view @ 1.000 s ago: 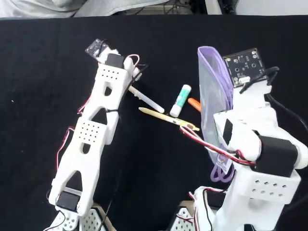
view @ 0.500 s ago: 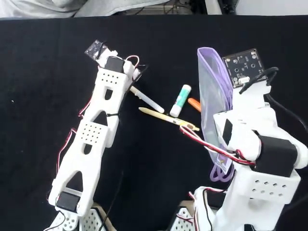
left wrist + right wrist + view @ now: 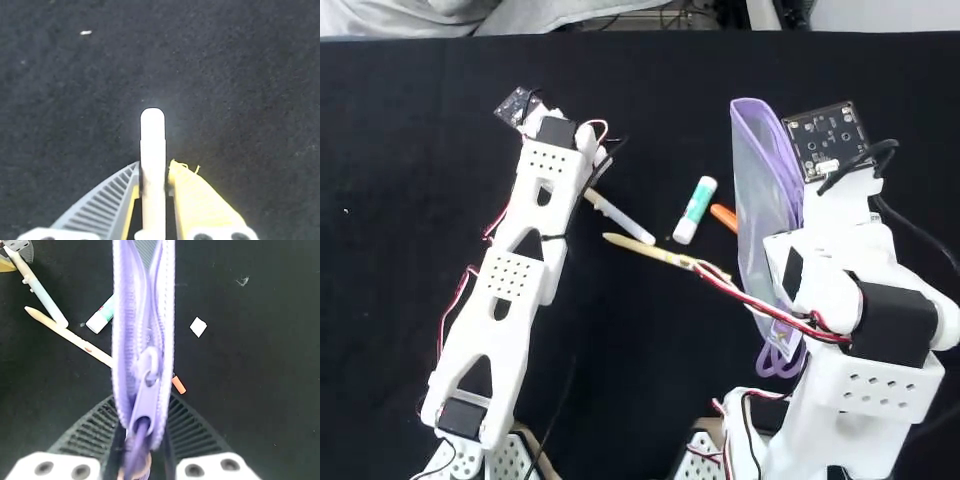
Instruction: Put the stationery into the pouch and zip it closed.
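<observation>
Clamped on the white pen (image 3: 152, 150), the left tool (image 3: 152, 172) has dragged it away from the pouch (image 3: 765, 200), which the right tool (image 3: 142, 440) grips upright. A glue stick (image 3: 694, 210) and pencil (image 3: 640, 248) lie between them on the black table (image 3: 420, 150), with pale cloth (image 3: 520, 15) beyond.

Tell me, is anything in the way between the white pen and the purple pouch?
Yes. The glue stick and the yellow pencil lie on the table between the white pen and the pouch. Carried above them, the pen would likely pass.
</observation>
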Robot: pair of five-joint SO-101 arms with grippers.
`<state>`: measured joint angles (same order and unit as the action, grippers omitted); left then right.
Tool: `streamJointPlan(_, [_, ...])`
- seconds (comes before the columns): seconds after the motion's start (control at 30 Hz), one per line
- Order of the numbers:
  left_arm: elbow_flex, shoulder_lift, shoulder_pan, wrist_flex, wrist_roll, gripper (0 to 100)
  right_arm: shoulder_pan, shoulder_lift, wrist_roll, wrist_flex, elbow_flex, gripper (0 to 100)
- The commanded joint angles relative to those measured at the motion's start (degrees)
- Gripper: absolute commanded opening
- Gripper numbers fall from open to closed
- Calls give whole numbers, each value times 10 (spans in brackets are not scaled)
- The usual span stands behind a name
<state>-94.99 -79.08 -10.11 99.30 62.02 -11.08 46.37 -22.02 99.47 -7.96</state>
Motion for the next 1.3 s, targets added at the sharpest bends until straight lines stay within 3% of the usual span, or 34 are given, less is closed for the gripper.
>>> streamJointPlan(0.0, [-4,63,7,16,-42,27,-3,10,-6,10,8,11])
streamJointPlan(0.33, [-4,251,51,14,-133,29,87,10,16,11,33,11])
streamJointPlan(0.63, [-3,449,54,14,-271,29,208,6,45,13,67,11])
streamJointPlan(0.93, [-3,619,54,14,-345,29,326,5,88,13,65,11])
streamJointPlan(1.27, [-3,782,54,-69,-394,29,356,3,88,12,42,11])
